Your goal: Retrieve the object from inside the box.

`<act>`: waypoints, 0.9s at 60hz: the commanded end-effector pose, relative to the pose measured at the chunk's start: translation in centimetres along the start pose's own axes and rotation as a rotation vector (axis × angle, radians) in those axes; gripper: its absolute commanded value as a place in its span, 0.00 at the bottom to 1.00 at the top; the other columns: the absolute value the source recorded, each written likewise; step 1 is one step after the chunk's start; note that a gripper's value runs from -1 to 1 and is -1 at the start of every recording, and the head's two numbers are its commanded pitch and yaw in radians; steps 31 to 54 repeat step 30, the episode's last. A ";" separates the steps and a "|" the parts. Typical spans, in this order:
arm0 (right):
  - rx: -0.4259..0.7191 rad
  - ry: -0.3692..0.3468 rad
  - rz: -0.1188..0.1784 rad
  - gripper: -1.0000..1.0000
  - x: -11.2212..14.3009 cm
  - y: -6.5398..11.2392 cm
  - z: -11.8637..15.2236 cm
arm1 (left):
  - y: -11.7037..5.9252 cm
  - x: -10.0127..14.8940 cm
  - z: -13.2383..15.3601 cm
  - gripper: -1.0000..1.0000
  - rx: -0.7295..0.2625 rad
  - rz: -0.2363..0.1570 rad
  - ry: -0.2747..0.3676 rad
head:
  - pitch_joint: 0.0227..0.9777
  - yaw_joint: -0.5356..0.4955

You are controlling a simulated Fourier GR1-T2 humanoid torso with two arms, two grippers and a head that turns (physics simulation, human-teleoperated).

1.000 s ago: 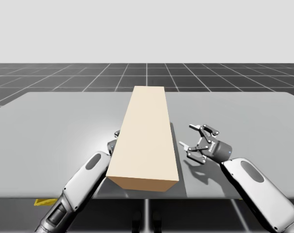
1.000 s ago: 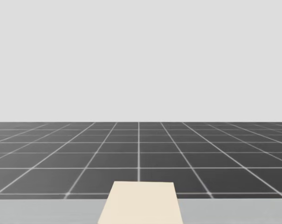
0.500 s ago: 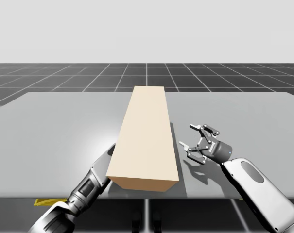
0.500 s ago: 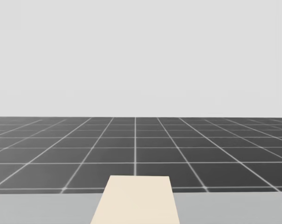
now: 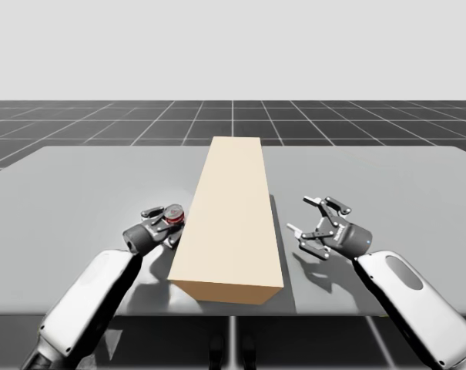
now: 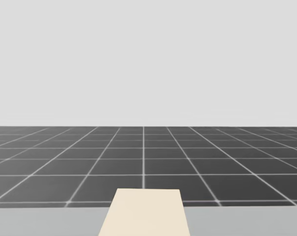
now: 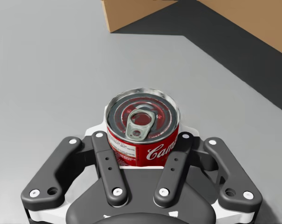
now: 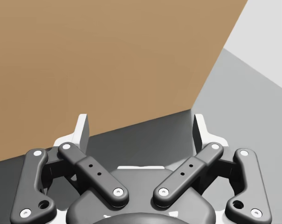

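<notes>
A long tan box (image 5: 231, 216) lies along the grey table's (image 5: 86, 185) middle, between the two arms. The robot's right gripper (image 5: 300, 216) gapes wide beside its right wall. Just left of the box, the left gripper (image 7: 143, 142) clamps a red can (image 7: 142, 116) between its fingers

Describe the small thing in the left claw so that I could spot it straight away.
Find the long tan box lying down the middle of the grey table. Close beside its left wall, my left gripper is shut on a short red can with a silver pull-tab lid. It is the one round, red thing here; the box is plain tan and flat-sided.
</notes>
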 end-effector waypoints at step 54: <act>0.013 0.025 -0.016 0.00 0.3 0.0 0.6 | 6.5 21.9 4.3 1.00 0.108 -0.234 -0.290 | 0.06 0.50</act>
